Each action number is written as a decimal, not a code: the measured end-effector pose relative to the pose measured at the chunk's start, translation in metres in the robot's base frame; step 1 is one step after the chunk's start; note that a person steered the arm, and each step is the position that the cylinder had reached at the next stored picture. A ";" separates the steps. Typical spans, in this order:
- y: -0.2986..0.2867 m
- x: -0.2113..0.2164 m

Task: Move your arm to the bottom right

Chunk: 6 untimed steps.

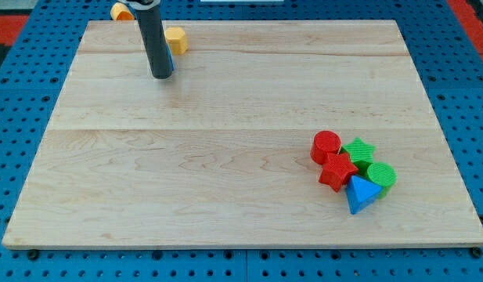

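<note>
My tip [161, 76] is at the end of a dark rod that comes down from the view's top left. It rests on the wooden board [225, 157]. A yellow block [175, 39] lies just up and right of the tip, and a sliver of a blue block [170, 63] shows beside the rod. At the view's bottom right sits a tight cluster: a red cylinder [326, 146], a red star block [337, 171], a green star block [358, 150], a green cylinder [381, 175] and a blue triangular block [361, 194]. The tip is far from this cluster.
An orange block [120, 11] lies at the board's top edge, left of the rod. The board sits on a blue perforated table [22, 94].
</note>
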State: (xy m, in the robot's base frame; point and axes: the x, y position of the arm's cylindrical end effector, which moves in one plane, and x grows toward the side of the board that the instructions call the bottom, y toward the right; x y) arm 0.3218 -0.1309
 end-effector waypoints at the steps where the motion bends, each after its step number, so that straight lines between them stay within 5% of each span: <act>1: -0.013 -0.014; 3: 0.068 0.032; 5: 0.292 0.073; 6: 0.350 0.163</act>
